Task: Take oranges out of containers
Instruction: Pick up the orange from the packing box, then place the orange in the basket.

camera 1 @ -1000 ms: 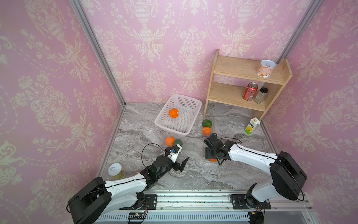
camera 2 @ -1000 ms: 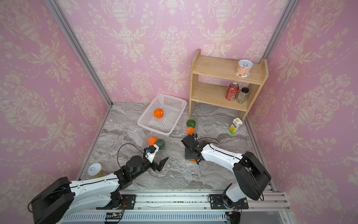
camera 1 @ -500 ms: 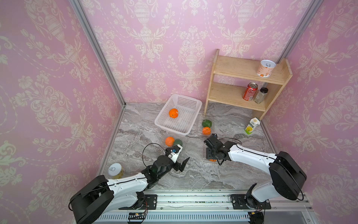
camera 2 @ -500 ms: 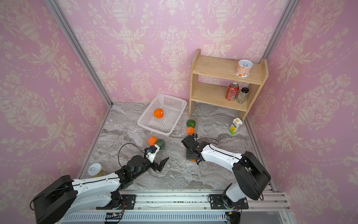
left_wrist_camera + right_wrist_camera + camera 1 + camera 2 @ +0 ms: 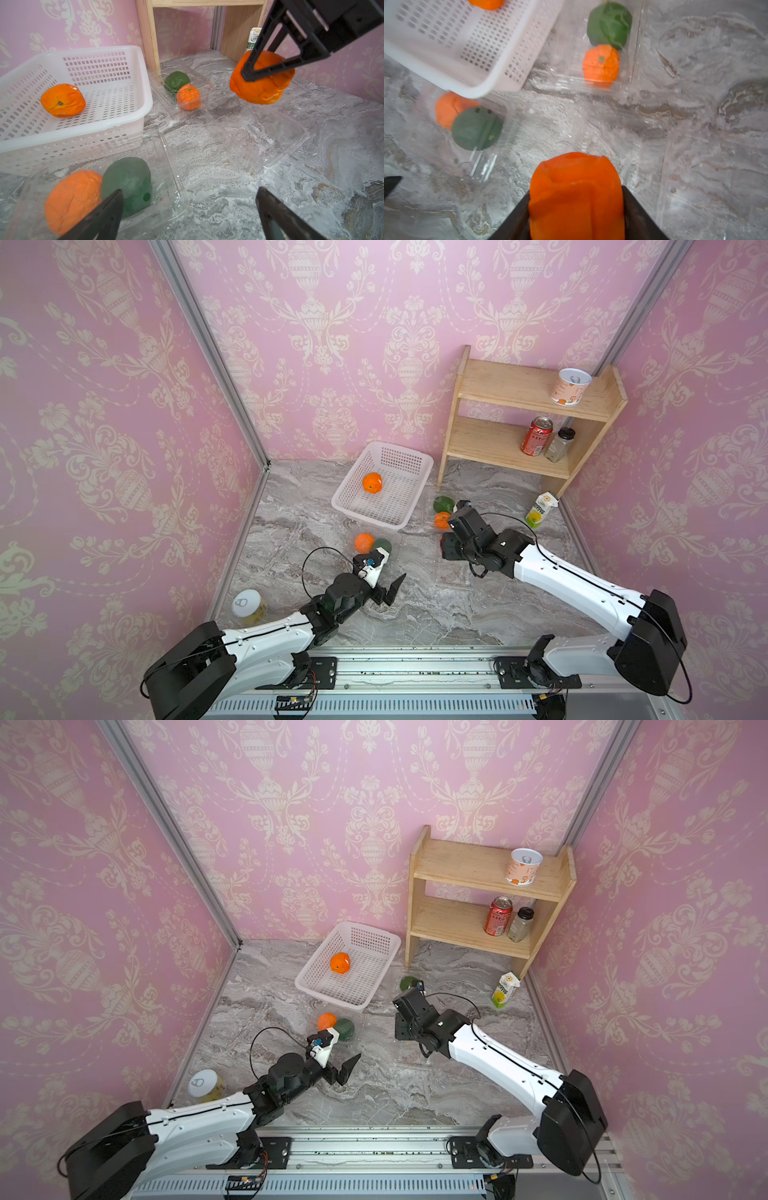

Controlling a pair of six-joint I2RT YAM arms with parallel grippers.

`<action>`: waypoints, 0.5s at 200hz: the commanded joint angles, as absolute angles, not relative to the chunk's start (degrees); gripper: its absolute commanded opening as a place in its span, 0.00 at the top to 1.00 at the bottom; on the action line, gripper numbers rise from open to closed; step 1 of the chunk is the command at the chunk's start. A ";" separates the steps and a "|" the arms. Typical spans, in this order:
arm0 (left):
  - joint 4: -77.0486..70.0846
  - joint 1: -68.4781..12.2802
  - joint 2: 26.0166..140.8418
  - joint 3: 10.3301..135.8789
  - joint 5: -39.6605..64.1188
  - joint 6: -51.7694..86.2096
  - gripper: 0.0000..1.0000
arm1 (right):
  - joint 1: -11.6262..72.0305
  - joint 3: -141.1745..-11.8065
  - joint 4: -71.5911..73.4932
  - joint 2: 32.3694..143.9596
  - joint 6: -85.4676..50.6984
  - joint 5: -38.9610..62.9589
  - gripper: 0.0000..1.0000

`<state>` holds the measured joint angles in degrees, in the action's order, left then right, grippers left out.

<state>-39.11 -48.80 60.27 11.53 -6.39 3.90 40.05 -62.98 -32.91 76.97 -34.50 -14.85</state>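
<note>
In both top views the right gripper (image 5: pixel 444 547), just right of centre, hides its load. Only the wrist views show us its jaws pinching the held orange (image 5: pixel 262 89) in the air above an empty tray (image 5: pixel 270 133). The left gripper (image 5: pixel 386 583), at lower centre, is spread wide with nothing between its fingers. It is near a tray (image 5: pixel 174 187) holding a second orange (image 5: pixel 364 542) and a green fruit (image 5: pixel 384 546). We see a third orange (image 5: pixel 188 96) in the far tray (image 5: pixel 202 82) beside a second green fruit (image 5: pixel 176 81). A fourth orange (image 5: pixel 372 482) sits in the white basket (image 5: pixel 399 456).
</note>
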 commanded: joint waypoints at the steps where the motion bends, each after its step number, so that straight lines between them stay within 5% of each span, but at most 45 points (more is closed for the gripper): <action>1: -38.21 -48.28 59.22 11.68 -8.40 2.91 0.01 | 39.06 -71.07 -31.87 81.05 -30.29 -12.61 0.40; 100: -38.24 -48.19 59.77 11.70 -9.40 2.29 0.01 | 36.90 -116.68 -40.31 121.13 -22.62 -6.08 0.41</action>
<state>-38.96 -48.80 59.72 11.53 -8.25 3.81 37.56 -107.79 -35.03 115.07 -25.28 -7.09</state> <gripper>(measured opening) 0.994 0.598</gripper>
